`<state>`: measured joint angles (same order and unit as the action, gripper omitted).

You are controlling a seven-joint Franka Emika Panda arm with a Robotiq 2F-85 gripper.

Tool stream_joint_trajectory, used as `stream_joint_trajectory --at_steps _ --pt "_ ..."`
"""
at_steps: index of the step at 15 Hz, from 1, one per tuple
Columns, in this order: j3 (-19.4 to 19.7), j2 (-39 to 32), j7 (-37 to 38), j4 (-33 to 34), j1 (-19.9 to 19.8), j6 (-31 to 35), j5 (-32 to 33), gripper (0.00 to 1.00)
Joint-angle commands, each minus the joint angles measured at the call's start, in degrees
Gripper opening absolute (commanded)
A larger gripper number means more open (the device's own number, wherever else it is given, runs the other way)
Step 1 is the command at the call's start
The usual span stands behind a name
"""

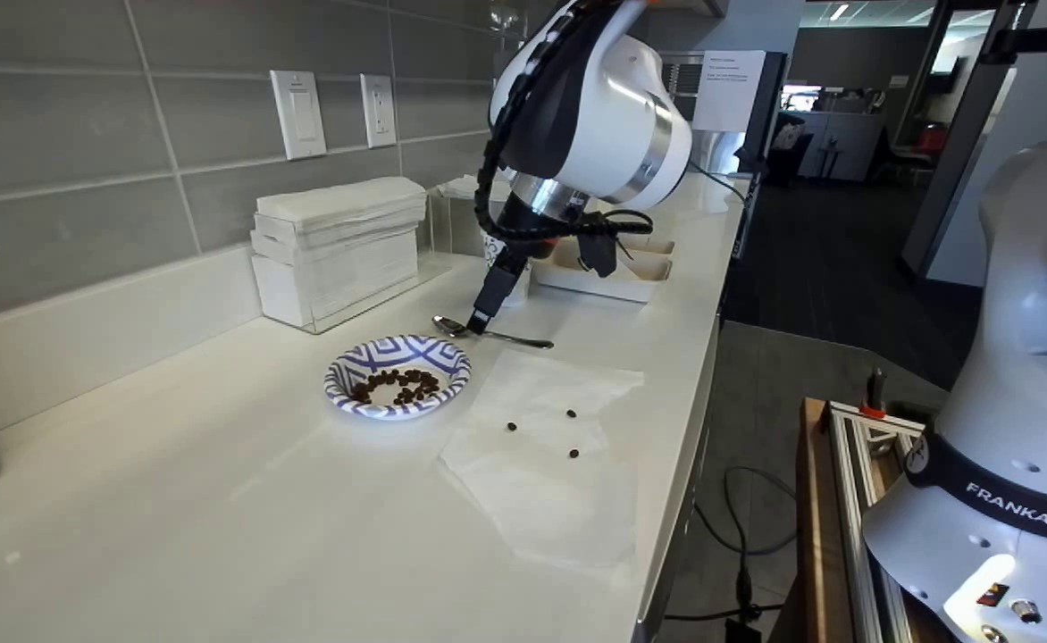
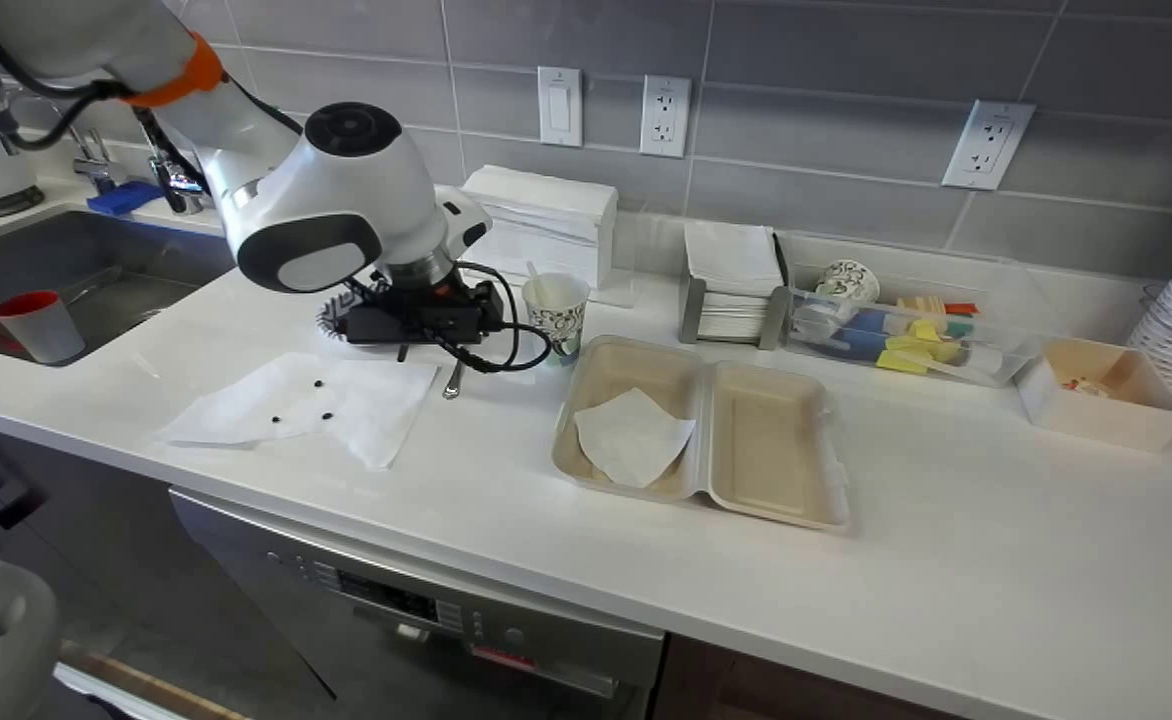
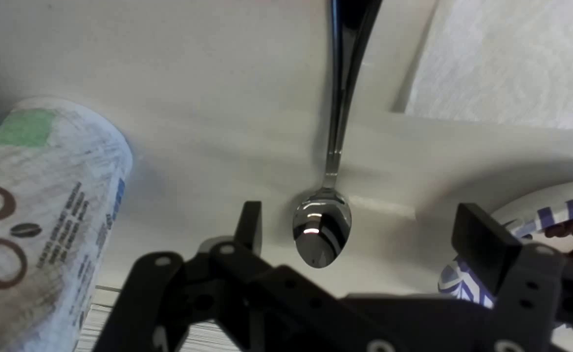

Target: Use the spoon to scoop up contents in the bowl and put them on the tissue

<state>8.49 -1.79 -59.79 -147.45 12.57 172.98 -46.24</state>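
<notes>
Gripper spread wide, pinching nothing; shiny spoon probably light, stiff, slippery: best grasped midway along handle.

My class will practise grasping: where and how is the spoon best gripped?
Probably by the handle, from above, letting the open tool close across it. The spoon lies on the counter, which blocks coming from beneath, and its handle is long and slim; gripping there should leave the head free to scoop.

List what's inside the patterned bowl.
Loose dark brown bits, bean-like, lie in the bowl, with pale bottom showing between them. Whatever is beneath the bits is covered, and in the wrist view the gripper hides part of the bowl.
</notes>
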Motion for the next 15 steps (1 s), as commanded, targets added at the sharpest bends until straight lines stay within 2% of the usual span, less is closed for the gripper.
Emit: stream_joint_trajectory --at_steps 1,6,7,9,10,13,15 --pt "-0.29 -2.16 -2.96 1.64 -0.31 -0.91 -3.56 1.00" --pt "-0.60 -3.30 -4.29 2.28 -0.42 -0.99 -5.92 1.00" --pt "-0.64 -3.44 -4.54 2.36 -0.45 -0.94 -6.28 0.96" --pt "-0.67 -3.76 -4.71 2.53 -0.51 -1.07 -6.78 0.71" --pt "-0.69 -3.91 -4.78 2.65 -0.52 -0.97 -6.99 0.69" --pt "-0.75 -4.34 -4.88 2.92 -0.54 -0.76 -7.61 0.43" --pt "-0.72 -4.57 -4.73 3.00 -0.51 -0.84 -7.82 0.33"
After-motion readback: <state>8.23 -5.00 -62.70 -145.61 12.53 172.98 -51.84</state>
